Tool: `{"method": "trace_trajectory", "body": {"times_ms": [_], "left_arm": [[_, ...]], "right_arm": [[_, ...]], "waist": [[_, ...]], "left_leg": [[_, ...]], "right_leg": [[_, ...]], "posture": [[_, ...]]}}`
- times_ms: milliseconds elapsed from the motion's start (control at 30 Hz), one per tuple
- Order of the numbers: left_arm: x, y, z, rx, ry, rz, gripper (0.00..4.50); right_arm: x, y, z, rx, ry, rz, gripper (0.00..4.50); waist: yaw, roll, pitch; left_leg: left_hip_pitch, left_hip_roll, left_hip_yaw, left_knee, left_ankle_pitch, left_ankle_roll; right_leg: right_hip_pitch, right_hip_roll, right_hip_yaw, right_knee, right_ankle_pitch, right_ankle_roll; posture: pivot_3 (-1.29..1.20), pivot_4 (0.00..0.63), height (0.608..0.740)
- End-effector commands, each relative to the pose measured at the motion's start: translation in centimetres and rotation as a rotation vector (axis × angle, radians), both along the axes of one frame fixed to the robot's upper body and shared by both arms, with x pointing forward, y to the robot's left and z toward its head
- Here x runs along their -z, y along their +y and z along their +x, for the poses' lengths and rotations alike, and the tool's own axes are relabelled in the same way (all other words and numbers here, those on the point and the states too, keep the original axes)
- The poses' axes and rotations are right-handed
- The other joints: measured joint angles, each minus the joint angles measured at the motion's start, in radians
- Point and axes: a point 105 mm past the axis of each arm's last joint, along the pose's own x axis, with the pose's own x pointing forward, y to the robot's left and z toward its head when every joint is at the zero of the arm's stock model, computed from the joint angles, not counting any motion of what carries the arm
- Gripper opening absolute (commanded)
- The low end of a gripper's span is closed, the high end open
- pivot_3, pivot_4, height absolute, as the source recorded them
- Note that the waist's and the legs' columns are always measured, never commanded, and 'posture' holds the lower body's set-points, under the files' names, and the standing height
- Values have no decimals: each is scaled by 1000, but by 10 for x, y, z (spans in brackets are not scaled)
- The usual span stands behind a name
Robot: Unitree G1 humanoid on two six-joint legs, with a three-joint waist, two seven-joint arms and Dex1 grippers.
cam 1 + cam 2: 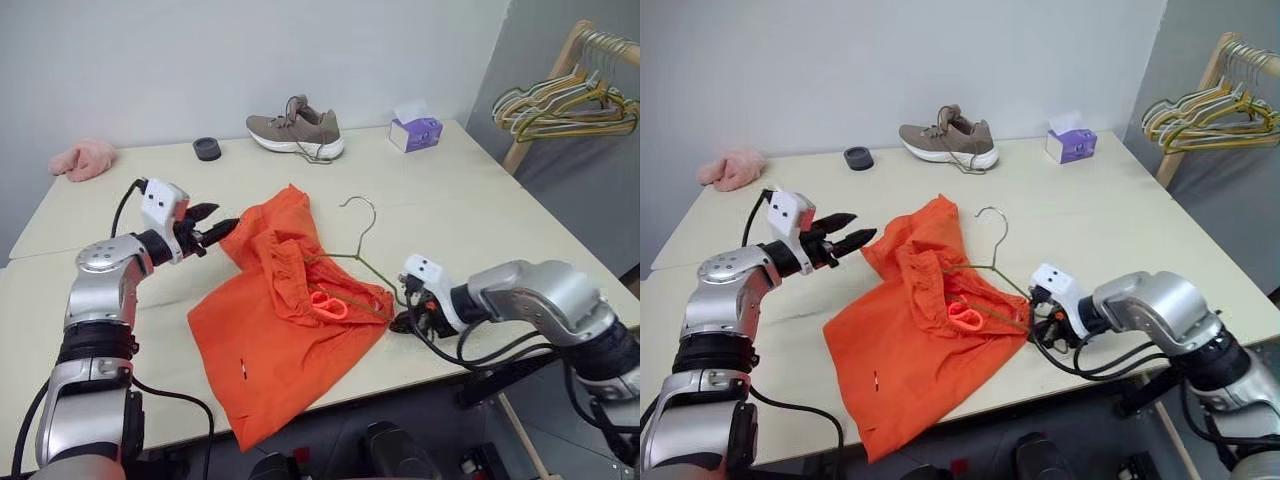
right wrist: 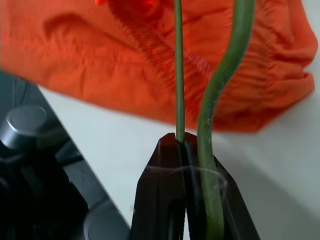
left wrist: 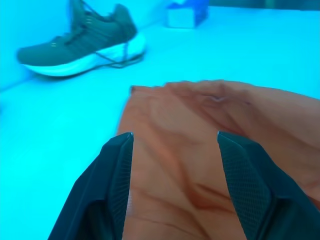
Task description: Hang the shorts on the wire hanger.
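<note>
- Bright orange thin fabric shorts (image 1: 285, 325) are lying crumpled on the pale surface (image 1: 470, 215), near its front edge, with one corner hanging over that edge.
- A thin olive-grey wire hanger (image 1: 362, 250) is lying partly on the shorts, its curved hook pointing toward the far side of the surface.
- The right hand (image 1: 412, 318) is sitting just beside the shorts' right edge, its black fingers pressed together and pinching the hanger's wire.
- The left hand (image 1: 212, 229) is hovering at the shorts' upper left corner, its fingers spread with nothing between them.
- A brown shoe (image 1: 297, 130), a purple tissue box (image 1: 415, 130), a small black disc (image 1: 207, 148) and a pink fluffy cloth (image 1: 83, 158) are sitting at the far side.
</note>
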Motion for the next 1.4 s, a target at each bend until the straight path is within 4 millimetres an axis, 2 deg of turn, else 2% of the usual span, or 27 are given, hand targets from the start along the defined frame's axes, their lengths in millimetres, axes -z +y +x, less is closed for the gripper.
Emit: {"method": "trace_trajectory", "body": {"times_ms": [33, 133, 267, 367, 433, 533, 600, 767, 867, 1000, 1167, 1267, 1400], "left_arm": [[-17, 4, 1, -13, -69, -2, 2809], [-15, 4, -1, -8, -69, 4, 2809], [-15, 4, -1, -12, -76, 4, 2809], [-17, 4, 0, -15, -84, 7, 2809], [-19, 6, 1, -27, -94, 10, 2809], [-20, 8, 1, -40, -101, 16, 2809], [-19, 8, 2, -43, -104, 18, 2809], [-19, 8, 2, -49, -109, 21, 2809], [-17, 6, 3, -50, -111, 23, 2809], [-18, 3, 5, -43, -117, 22, 2809], [-22, 0, 7, -38, -132, 12, 2809], [-25, 1, 8, -51, -144, -16, 2809], [-32, 3, 3, -29, -145, -59, 2809]], "right_arm": [[-7, 0, 23, 86, -102, -6, 0], [-12, 14, 21, 73, -98, 52, 0], [-30, 26, 39, 131, -263, 127, 0], [-45, 27, 42, 98, -387, 153, 0], [-52, 22, 31, 36, -430, 133, 0], [-52, 14, 4, -72, -408, 99, 0], [-55, 8, -3, -78, -414, 96, 0], [-64, 3, -6, -42, -462, 105, 0], [-60, 8, -6, -23, -442, 107, 0], [-41, 15, 5, 20, -311, 86, 0], [-35, 30, 24, 81, -197, 131, 0], [-42, 39, 32, 86, -233, 159, 0], [-56, 33, 40, 11, -478, 73, 0]], "waist": [[0, 0, 0], [1, 0, 0], [0, 0, 0], [0, 0, 0], [3, 0, 0], [7, 0, -1], [6, 0, -1], [-1, 0, -1], [1, 0, -1], [1, 0, -1], [1, 0, -1], [1, 0, -1], [3, 0, -1]], "left_leg": [[0, 0, 0, 0, 0, 0], [-3, -1, -2, 1, 0, 0], [-3, 0, -4, 1, 0, 0], [-3, -1, -4, 2, 0, 0], [-4, -1, -4, 3, 0, 0], [-6, -1, -6, 4, 0, 0], [-6, -1, -7, 4, 0, 0], [-5, 0, -8, 7, 0, 0], [-5, 1, -8, 11, 0, 0], [-6, 0, -8, 12, 0, 0], [-6, 0, -8, 12, 0, 0], [-6, 0, -8, 12, 0, 0], [-7, -1, -9, 12, 0, 0]], "right_leg": [[0, -1, 0, 0, 0, 0], [-1, -2, 0, 0, 0, 0], [-1, -2, -1, 1, 1, 0], [-1, -2, -2, 2, 1, 0], [-1, -2, -2, 1, 1, 0], [-1, -2, -4, 0, 1, 0], [-1, -2, -5, 0, 1, 0], [0, 0, -5, 2, 2, -2], [1, 1, -5, 3, 3, -2], [1, 0, -4, 3, 3, -2], [1, 0, -4, 3, 3, -1], [0, 0, -5, 5, 3, -1], [0, -1, -5, 5, 3, -1]], "posture": [[-260, 43, 740], [-253, 37, 740], [-253, 35, 740], [-247, 36, 740], [-247, 37, 740], [-247, 40, 740], [-246, 42, 740], [-247, 44, 740], [-253, 47, 740], [-260, 47, 740], [-255, 42, 740], [-248, 40, 740], [-246, 35, 740]]}}
